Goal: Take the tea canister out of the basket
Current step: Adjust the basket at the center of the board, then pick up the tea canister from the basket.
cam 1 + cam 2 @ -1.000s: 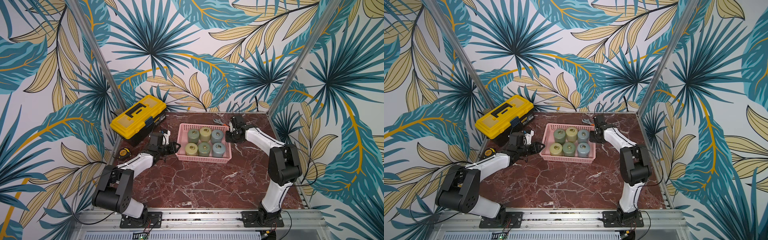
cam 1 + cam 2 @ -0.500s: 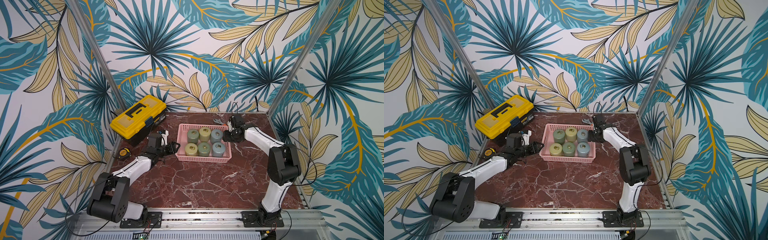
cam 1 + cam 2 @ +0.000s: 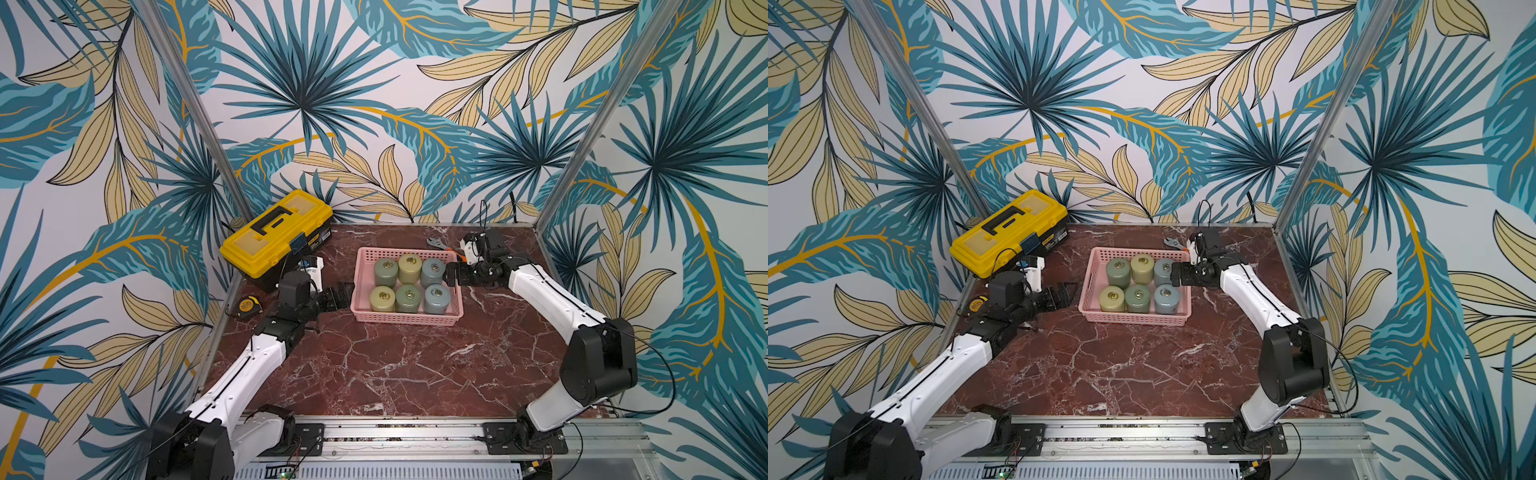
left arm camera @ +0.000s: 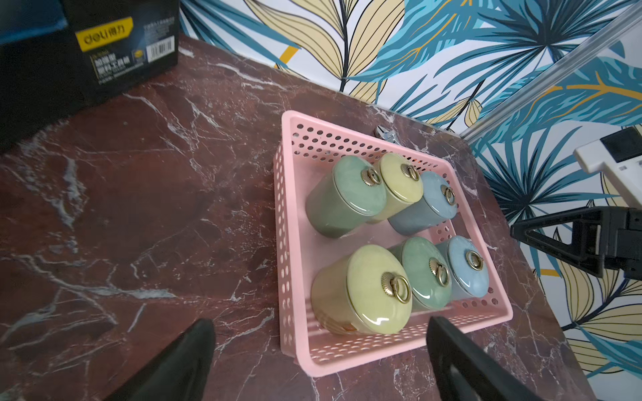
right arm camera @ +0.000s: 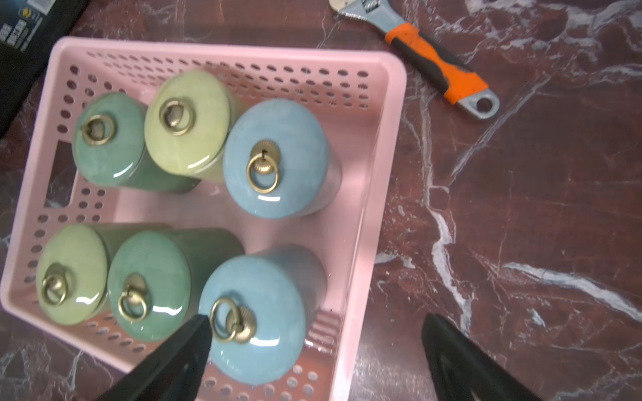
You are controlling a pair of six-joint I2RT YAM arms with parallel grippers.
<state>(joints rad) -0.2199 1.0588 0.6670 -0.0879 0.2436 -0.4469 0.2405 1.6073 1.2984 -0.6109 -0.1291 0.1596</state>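
Note:
The pink basket (image 3: 405,320) (image 3: 1133,318) stands at the back middle of the marble table and holds several tea canisters in two rows: green (image 3: 385,272), yellow (image 3: 409,268) and blue (image 3: 432,271) ones with brass ring lids. My left gripper (image 3: 341,294) (image 4: 319,323) is open just off the basket's left end, level with a yellow canister (image 4: 368,291). At the basket's right end my right gripper (image 3: 452,275) (image 5: 315,321) is open. One of its fingers (image 5: 187,343) lies over a blue canister's lid (image 5: 264,333), the other is outside the basket wall (image 5: 368,243).
A yellow-and-black toolbox (image 3: 276,230) sits at the back left, close to my left arm. A tape measure (image 3: 248,306) lies by the left edge. An orange-handled wrench (image 3: 440,245) (image 5: 430,59) lies behind the basket. Patterned walls and metal posts enclose the table.
Both grippers are still open beside the basket. The left arm has stretched out lower. The canisters and basket have not moved.

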